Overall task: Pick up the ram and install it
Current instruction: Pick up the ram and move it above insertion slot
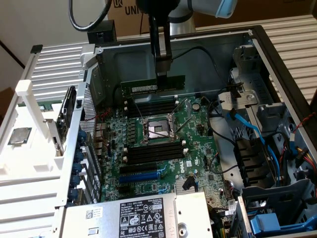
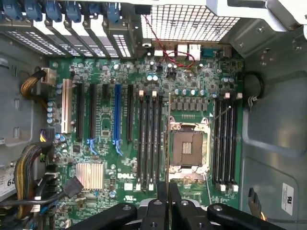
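The fingers [image 2: 162, 203] are clamped on the ram [image 1: 141, 87] (held level, on edge), which hangs over the motherboard [image 1: 198, 145].

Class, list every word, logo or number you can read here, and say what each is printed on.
"UNI": cardboard box, cut off by the robot's arm.
"DELL": motherboard.
Too small to read: labels on the ram and the power supply.
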You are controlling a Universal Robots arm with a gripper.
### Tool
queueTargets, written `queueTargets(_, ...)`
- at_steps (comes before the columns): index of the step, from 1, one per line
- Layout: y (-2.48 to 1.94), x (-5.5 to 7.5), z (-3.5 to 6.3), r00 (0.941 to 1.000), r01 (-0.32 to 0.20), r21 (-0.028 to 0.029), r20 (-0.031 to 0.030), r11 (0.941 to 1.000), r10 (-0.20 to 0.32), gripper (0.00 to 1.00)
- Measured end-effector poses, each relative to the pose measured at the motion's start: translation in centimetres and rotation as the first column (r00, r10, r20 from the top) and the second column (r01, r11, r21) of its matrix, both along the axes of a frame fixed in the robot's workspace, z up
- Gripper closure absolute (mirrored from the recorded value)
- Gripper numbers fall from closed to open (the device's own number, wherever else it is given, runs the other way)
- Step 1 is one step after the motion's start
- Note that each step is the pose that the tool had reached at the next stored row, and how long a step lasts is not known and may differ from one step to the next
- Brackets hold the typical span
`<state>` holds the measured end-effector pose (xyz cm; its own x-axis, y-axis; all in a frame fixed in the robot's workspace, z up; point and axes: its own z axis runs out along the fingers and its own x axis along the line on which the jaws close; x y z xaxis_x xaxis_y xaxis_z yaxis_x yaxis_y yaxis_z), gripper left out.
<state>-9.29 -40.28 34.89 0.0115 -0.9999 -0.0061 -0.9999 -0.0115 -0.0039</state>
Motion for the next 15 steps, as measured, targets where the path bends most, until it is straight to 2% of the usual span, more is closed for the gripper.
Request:
queueTargets(2, -0.06, 0.1, -0.88, 1.0000, 0.000, -0.0019, 0.0000, 1.0000, 0.000, 0.87)
queueTargets(5, -0.41, 0.1, -1.43, 1.0000, 0.000, -0.0022, -0.0001, 1.0000, 0.000, 0.87)
queueTargets(7, -1.16, 0.2, -2.35, 1.0000, 0.000, -0.0019, 0.0001, 1.0000, 0.000, 0.87)
queueTargets(10, -1.57, 0.3, -3.07, 1.0000, 0.000, -0.0020, 0.0001, 1.0000, 0.000, 0.87)
queueTargets(15, -1.70, 0.3, -4.53, 1.0000, 0.001, -0.0022, 0.0000, 1.0000, -0.001, 0.87)
